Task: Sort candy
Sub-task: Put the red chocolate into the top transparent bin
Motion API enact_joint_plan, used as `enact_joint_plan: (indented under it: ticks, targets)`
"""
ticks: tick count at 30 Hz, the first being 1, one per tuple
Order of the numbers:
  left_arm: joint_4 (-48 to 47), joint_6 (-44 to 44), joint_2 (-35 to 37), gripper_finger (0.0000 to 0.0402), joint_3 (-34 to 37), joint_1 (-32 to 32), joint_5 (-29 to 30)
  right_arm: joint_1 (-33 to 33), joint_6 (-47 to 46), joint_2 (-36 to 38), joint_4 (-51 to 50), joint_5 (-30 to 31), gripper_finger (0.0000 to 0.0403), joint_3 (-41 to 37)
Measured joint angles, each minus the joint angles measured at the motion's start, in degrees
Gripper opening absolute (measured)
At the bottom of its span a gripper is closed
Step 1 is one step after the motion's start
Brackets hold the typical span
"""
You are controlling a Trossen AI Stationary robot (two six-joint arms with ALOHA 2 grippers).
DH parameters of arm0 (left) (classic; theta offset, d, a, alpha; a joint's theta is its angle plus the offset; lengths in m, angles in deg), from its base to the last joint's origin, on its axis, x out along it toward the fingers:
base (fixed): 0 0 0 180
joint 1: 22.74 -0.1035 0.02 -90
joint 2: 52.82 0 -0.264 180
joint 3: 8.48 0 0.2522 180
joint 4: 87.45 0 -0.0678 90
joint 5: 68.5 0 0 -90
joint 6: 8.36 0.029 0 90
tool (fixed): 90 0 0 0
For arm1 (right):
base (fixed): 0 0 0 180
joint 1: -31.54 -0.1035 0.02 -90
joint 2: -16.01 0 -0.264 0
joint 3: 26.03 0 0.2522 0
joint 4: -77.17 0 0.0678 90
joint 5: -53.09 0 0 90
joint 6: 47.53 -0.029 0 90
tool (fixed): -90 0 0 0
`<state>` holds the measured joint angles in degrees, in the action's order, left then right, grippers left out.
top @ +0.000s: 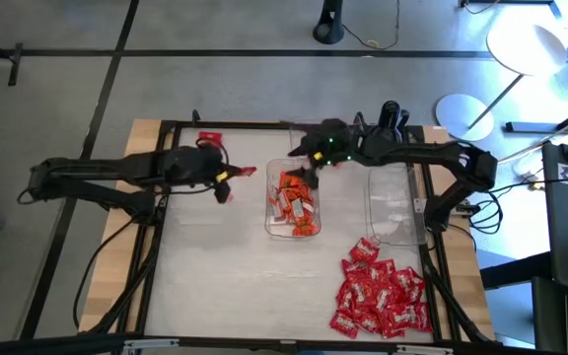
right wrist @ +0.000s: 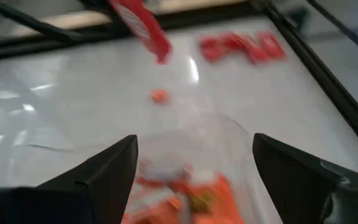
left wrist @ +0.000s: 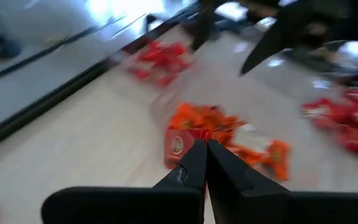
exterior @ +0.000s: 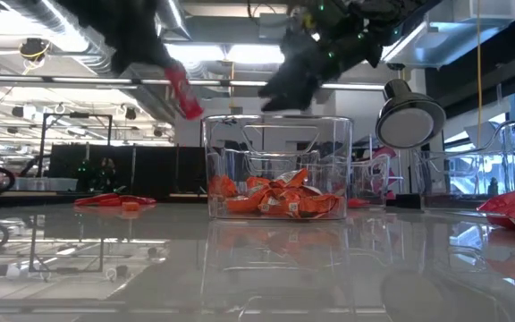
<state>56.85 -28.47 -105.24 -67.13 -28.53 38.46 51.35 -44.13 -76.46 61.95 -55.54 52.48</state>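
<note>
Right now, a flat red wrapped candy (top: 242, 172) is held in the air by the left gripper (top: 227, 177), whose two dark fingers (left wrist: 199, 163) are pressed tight together on it. In the low view this candy (exterior: 181, 92) hangs by one end only, well above the table. It can slip out if the grip is that thin. It can also be dropped in the wrong place, because the clear plastic tray (top: 309, 176) just beside it, at three o'clock from it in the high view, is filled with orange wrapped candy (top: 293, 203). Red would then be mixed with orange.

The right gripper (top: 310, 170) is seen above the twelve o'clock end of that same tray, with its fingers (right wrist: 107, 168) spread wide and nothing between them. The two arms are close, so a bump can happen if both are moved at once.

The candy is small, flat and shiny. A big pile of red candy with white marks (top: 383, 295) is seen at five o'clock on the white table top (top: 205, 276). A few red pieces (top: 210, 137) are seen at eleven o'clock near the black frame. A second clear tray (top: 395, 205), at three o'clock from the first, looks bare.
</note>
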Motion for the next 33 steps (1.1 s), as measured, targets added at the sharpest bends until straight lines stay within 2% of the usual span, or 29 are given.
enact_joint_plan:
  ticks: [7,16,21,23,26,33]
  targets:
    - [9.1,6.6,-0.4,0.0001,0.0,5.5,-2.4,-8.3,3.6,0.0,10.6,-1.4,0.0315,0.0]
    - [16.5,8.8,-3.9,0.0001,0.0,8.6,-2.5,-14.9,4.5,-1.9,18.6,4.2,0.0314,0.0]
    - [18.1,9.5,-5.3,0.0001,0.0,9.0,-2.5,-16.1,4.4,-3.7,18.2,8.2,0.0305,0.0]
    - [17.9,9.0,-5.4,0.0001,0.0,8.9,-2.5,-16.1,4.5,-3.7,18.4,8.2,0.0284,0.0]
    - [18.0,9.0,-5.4,0.0001,0.0,8.9,-2.5,-16.1,4.5,-3.7,18.4,8.2,0.0233,0.0]
    - [18.5,9.2,-5.3,0.0001,0.0,8.8,-2.5,-15.7,5.1,-3.7,18.3,10.3,0.0072,0.0]
